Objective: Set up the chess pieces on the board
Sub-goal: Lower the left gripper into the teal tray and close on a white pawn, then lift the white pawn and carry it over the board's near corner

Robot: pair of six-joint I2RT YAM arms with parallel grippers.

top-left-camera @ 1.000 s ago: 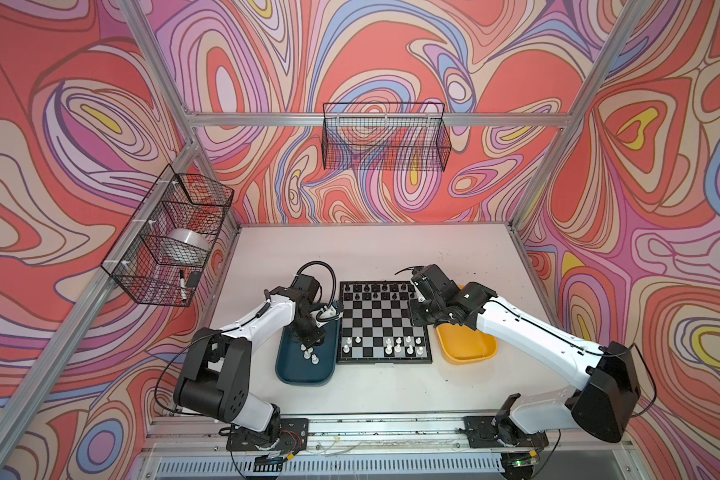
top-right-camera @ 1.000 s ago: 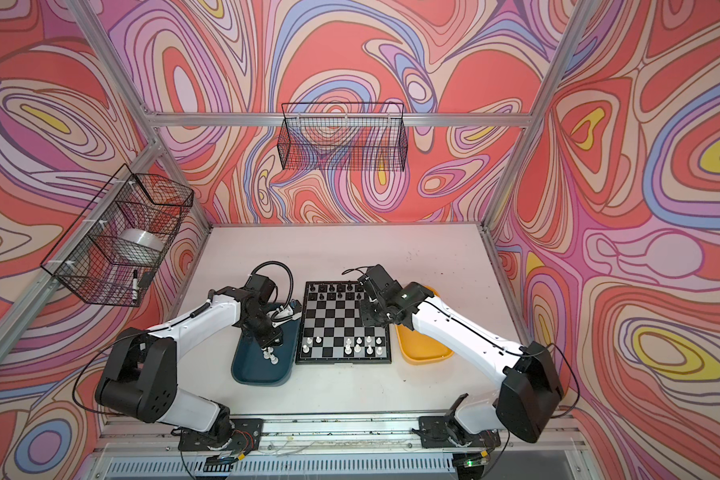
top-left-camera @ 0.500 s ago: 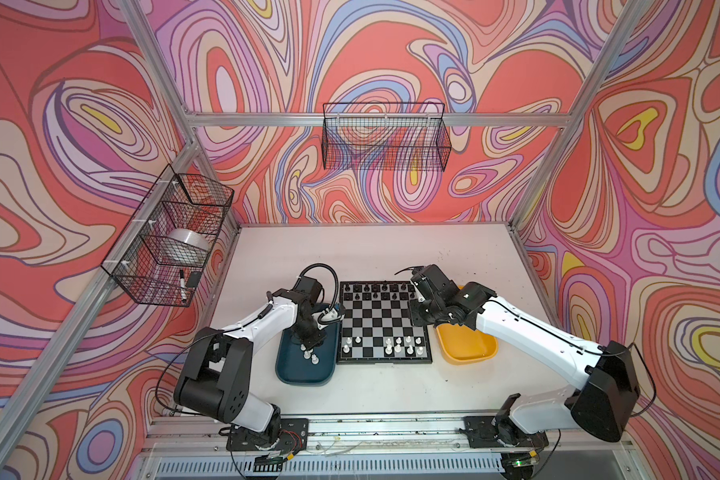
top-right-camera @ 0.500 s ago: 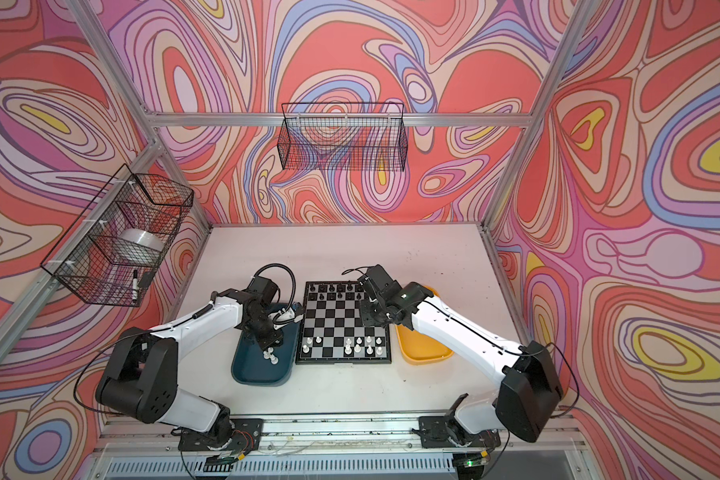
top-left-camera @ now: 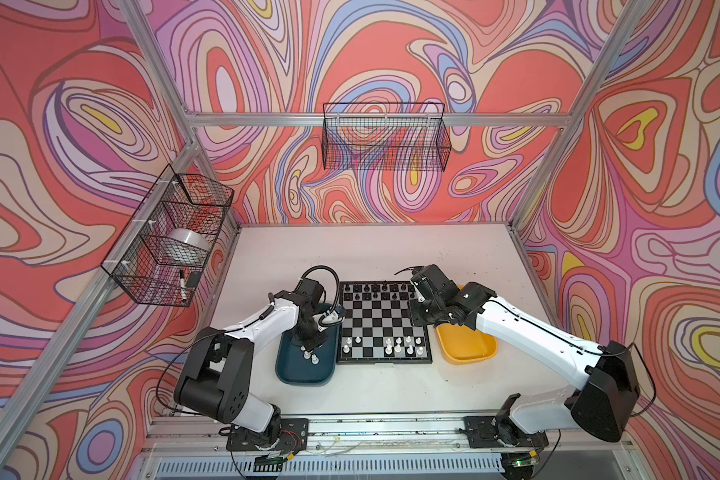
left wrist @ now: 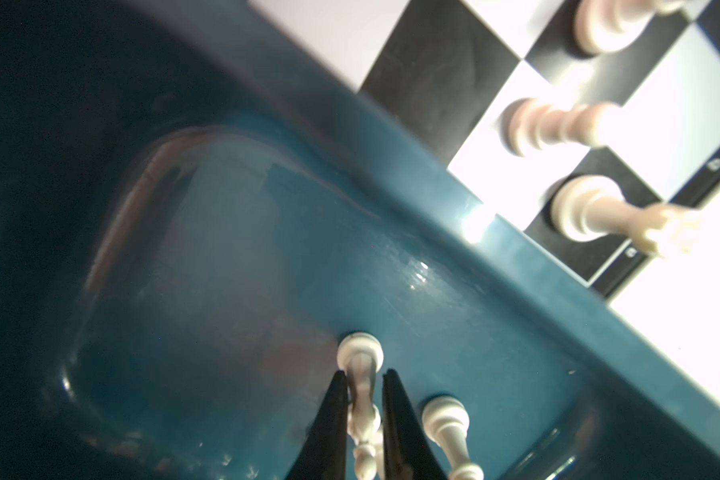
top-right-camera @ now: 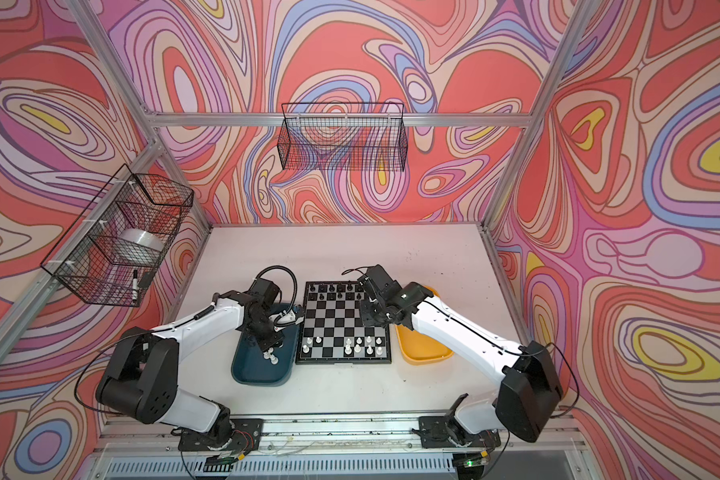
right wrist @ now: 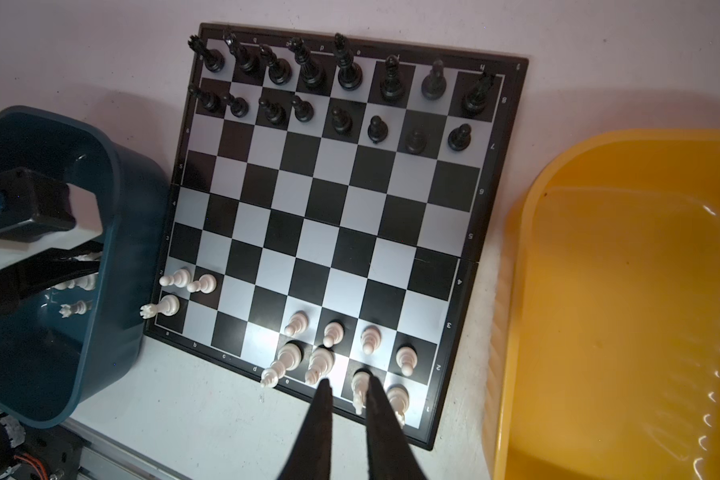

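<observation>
- The white piece (left wrist: pixel 360 357) you are after stands upright on the floor of the teal tray (left wrist: pixel 495 291), right between the tips of your left claw (left wrist: pixel 364 373). Its kind is too blurred to tell.
- That claw is still closing on it. The dark fingers (left wrist: pixel 333 419) stand on either side of the stem with a gap still left while the base rests on the tray floor, so it is not yet gripped or raised.
- Just beside one finger, on the board side, stands a second white piece (left wrist: pixel 445 419), close to the finger but apart from it.
- Past the tray rim on that same side lies the board (top-left-camera: pixel 383 320).
- The black men (right wrist: pixel 308 75) fill both ranks at the end away from the left claw.
- The white men (right wrist: pixel 333 332) stand at the end level with it, and the empty squares are mostly on the side facing that claw.
- Your right claw (right wrist: pixel 348 379) hangs above the board on the side of the yellow tray (right wrist: pixel 620 311), fingers drawn nearly together with nothing between them.
- The step in hand looks like the pick-up of one of the last white pieces from the tray.
- Next, finish closing, then lift straight up so that neither finger nor piece brushes the neighbour.
- Then clear the tray rim, carry it over to a vacant white square and set it down upright before letting go.
- Keep the right claw where it is, out of the path.
</observation>
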